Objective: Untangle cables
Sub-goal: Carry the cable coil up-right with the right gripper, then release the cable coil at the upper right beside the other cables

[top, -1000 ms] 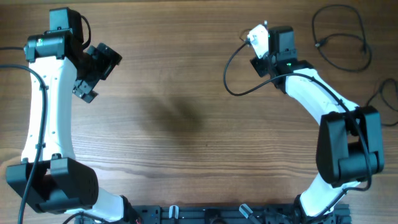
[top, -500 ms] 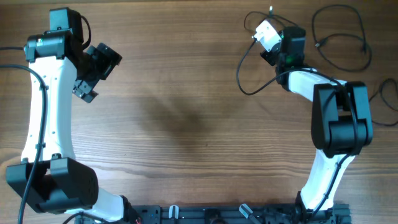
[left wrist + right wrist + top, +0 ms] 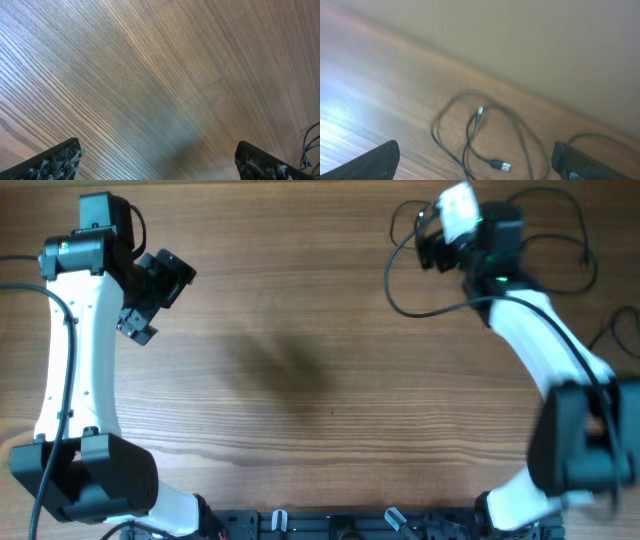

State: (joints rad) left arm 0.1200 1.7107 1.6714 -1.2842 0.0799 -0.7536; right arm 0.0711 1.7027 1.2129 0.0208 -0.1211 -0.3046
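Soft, even light on the table. The right arm smears with motion blur. Ahead of the right gripper it's hazy, glare to its left; ahead of the left gripper, crisp grain, dim shadow.

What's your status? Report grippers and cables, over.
Left gripper open, empty. Right gripper open, empty, by a loose cable. Other cables loose at far right. Nothing in the way.

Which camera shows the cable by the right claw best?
Right wrist: the cable lies loose on the table ahead of the open right claw, both plug ends visible though slightly blurred. Overhead shows its loop, partly covered by the claw. Left wrist: only faint, unidentifiable strands at the frame's edge.
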